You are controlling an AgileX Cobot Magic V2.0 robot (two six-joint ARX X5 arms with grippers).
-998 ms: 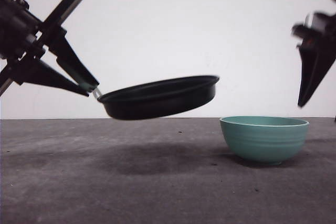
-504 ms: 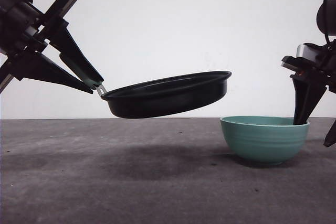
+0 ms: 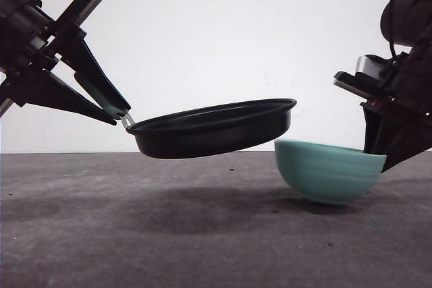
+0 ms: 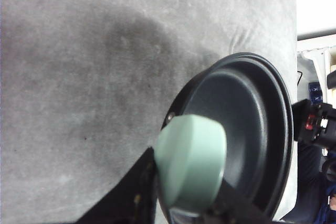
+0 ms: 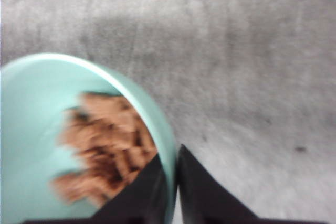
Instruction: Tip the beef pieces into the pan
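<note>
While the left hand (image 3: 121,114) grips the pan (image 3: 212,133) by its handle, the right hand (image 5: 176,179) clamps the bowl (image 3: 329,170) rim — beef pieces (image 5: 107,148) inside, pan lip just left of and above it.

black pan (image 3: 212,129) with mint-green handle (image 4: 190,161), mint-green bowl (image 3: 327,170), reddish-brown beef pieces (image 5: 107,145), grey table (image 3: 169,234)

no readable text — no labels, brands or numbers anywhere.
</note>
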